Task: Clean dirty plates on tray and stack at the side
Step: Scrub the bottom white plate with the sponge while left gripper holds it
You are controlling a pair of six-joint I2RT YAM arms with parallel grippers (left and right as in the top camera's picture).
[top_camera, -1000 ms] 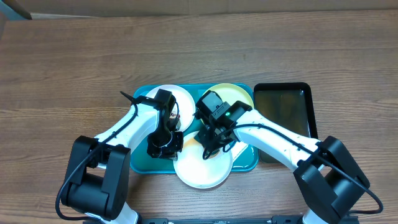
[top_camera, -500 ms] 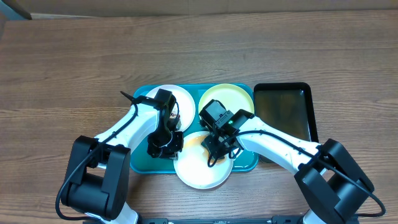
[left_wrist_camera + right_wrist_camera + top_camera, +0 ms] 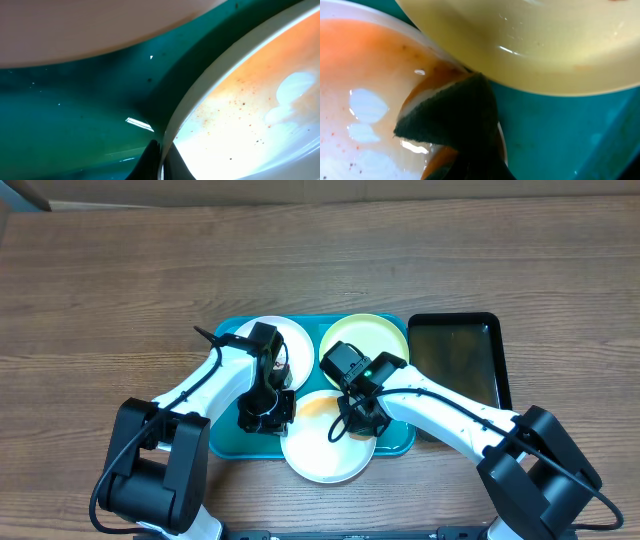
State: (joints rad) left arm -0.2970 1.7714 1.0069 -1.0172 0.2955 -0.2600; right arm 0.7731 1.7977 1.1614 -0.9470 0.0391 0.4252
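Observation:
Three plates lie on the teal tray (image 3: 395,445): a white plate (image 3: 292,342) at back left, a yellow-green plate (image 3: 375,338) at back right, and a front white plate (image 3: 320,448) smeared orange-brown, overhanging the tray's front rim. My left gripper (image 3: 265,420) is shut on the left rim of the front white plate (image 3: 240,120). My right gripper (image 3: 358,418) is shut on a dark sponge (image 3: 452,115) pressed on that plate's right side (image 3: 365,75), beside the yellow-green plate (image 3: 545,45).
A narrow black tray (image 3: 458,358) stands to the right of the teal tray. Bare wooden table (image 3: 120,280) lies all round. The teal tray floor shows in the left wrist view (image 3: 65,110).
My right gripper has moved the sponge slightly rightward and forward across the front white plate. The left gripper and the plates have stayed in place.

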